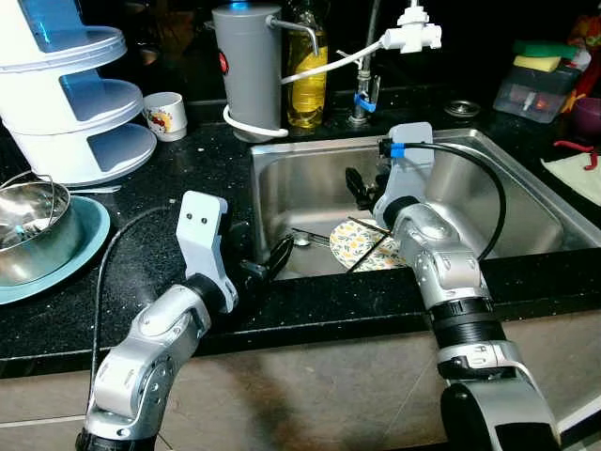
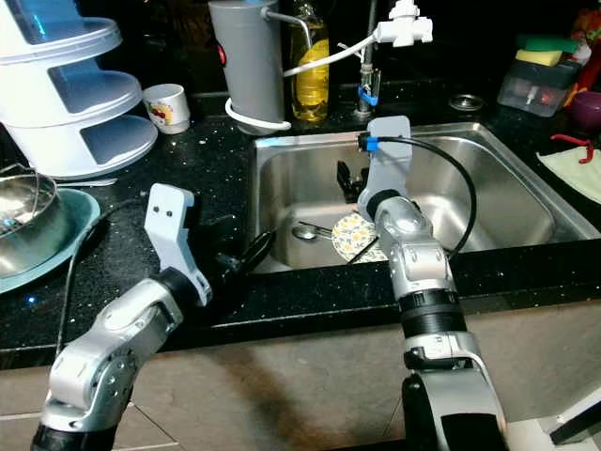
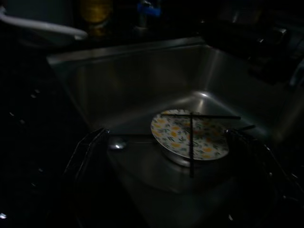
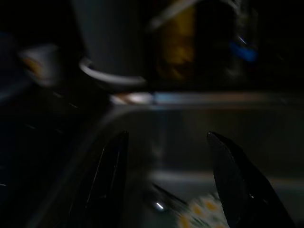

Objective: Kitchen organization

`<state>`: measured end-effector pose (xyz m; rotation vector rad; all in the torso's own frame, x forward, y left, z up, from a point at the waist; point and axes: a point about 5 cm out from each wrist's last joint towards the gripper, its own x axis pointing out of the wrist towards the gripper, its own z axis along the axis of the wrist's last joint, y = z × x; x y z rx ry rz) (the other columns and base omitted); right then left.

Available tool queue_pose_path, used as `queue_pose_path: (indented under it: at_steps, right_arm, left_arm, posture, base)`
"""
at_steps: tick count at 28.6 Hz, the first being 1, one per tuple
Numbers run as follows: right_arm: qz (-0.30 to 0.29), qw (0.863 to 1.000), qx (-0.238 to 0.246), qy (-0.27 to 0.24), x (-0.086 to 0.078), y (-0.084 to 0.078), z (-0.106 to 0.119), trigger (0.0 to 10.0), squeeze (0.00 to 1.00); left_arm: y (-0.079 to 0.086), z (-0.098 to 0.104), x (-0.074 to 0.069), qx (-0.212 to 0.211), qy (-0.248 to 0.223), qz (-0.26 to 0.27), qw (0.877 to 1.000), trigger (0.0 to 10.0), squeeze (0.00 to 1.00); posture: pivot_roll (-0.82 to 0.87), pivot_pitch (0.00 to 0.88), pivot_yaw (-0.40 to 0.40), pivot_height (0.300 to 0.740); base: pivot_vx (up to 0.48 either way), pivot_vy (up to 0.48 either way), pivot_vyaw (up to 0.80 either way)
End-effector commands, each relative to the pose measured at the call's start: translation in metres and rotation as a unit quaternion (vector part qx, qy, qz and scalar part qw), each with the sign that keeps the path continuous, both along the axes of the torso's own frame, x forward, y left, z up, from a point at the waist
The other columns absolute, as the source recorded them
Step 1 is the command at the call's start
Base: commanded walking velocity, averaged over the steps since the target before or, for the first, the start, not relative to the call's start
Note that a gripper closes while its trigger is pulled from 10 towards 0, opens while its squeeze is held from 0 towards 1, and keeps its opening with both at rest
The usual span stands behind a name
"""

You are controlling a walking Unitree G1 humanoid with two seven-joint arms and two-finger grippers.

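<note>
Right gripper (image 4: 166, 180) is hanging over the sink (image 1: 526, 202) with its jaws spread wide and nothing between them. Left gripper (image 1: 268, 263) is hovering at the sink's near-left rim, fingers apart and gripping nothing, as its wrist view shows.

The patterned plate (image 3: 190, 137) is sitting tilted in the sink with two chopsticks (image 3: 191, 142) crossed on top and a spoon (image 1: 302, 240) just beside it.

Judgement: the step is clearing the sink. Take the chopsticks first, or they'll likely slide when the plate tilts further. Then pinch the plate by its rim; the flat face gives no grip.
</note>
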<state>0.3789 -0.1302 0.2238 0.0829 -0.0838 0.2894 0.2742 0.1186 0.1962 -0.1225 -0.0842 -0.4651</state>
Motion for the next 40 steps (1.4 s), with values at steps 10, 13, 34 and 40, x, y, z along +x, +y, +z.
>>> queue_pose_path:
  at_steps: [10,13,34,40]
  right_arm:
    - [0.059,0.996,0.046,-0.050,-0.011,0.009,0.007,10.0,0.00]
    - [0.077,0.993,0.066,-0.054,-0.015,0.009,0.004,10.0,0.00]
    - [0.149,0.984,0.084,-0.058,-0.040,0.011,-0.021,10.0,0.00]
    - [0.163,0.983,0.072,-0.046,-0.047,0.014,-0.032,10.0,0.00]
  left_arm:
    - [-0.004,-0.002,0.000,0.002,0.002,0.001,1.000,10.0,0.00]
    - [-0.003,-0.002,0.000,0.002,0.002,0.005,1.000,10.0,0.00]
    - [0.007,-0.008,0.001,0.010,0.000,0.033,0.999,10.0,0.00]
    - [0.026,-0.021,0.004,0.040,0.007,0.098,0.994,10.0,0.00]
  posture:
    - [0.02,0.000,0.007,0.740]
    - [0.02,0.000,0.007,0.740]
    - [0.01,0.000,0.010,0.740]
    - [0.01,0.000,0.014,0.740]
  base:
    - [-0.308,0.000,0.00]
    - [-0.350,0.000,0.00]
    - [-0.317,0.000,0.02]
    - [0.000,0.000,0.74]
